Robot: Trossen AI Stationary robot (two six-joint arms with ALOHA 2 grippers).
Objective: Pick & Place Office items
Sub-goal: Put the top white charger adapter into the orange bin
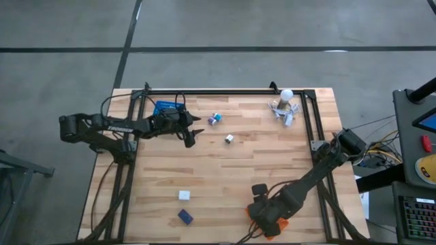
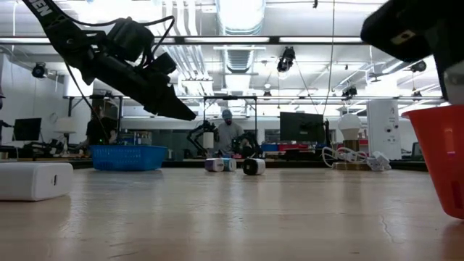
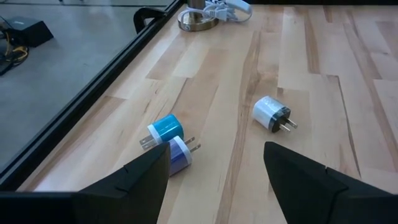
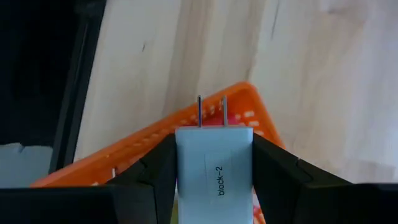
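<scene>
Left gripper (image 1: 193, 133) hovering above the wooden table (image 1: 225, 184), near the far left part, just beside the blue basket (image 1: 167, 107); fingers (image 3: 134, 180) standing spread, nothing between them. Pointing toward a teal plug (image 3: 164, 129) and a white-and-lilac plug (image 3: 180, 153) lying touching each other on the boards, prongs sticking out sideways. Seen from above as a small pair of items (image 1: 215, 119) just past the fingertips. A little apart, a white plug with a dark face (image 3: 270, 114) lying on its side, prongs out; showing from above as a small block (image 1: 229, 139) toward the table's middle.

Right gripper (image 1: 267, 219) sitting at the near edge, right of centre, over the orange basket (image 4: 149, 143). Fingers (image 4: 155, 171) pinching a white charger block (image 4: 214, 168) by its sides, two prongs pointing away from the wrist, a label reading "block-2" on its face. Block hanging directly above the orange basket's rim; touching the basket or not: cannot tell.

Near the front left, a white box (image 1: 184, 195) and a dark blue box (image 1: 185, 217) lying apart on the boards. At the far right corner, a small lamp with a white bulb and a bundled white cord standing. In the low view, a person (image 2: 228, 132) showing in the room beyond the table.
</scene>
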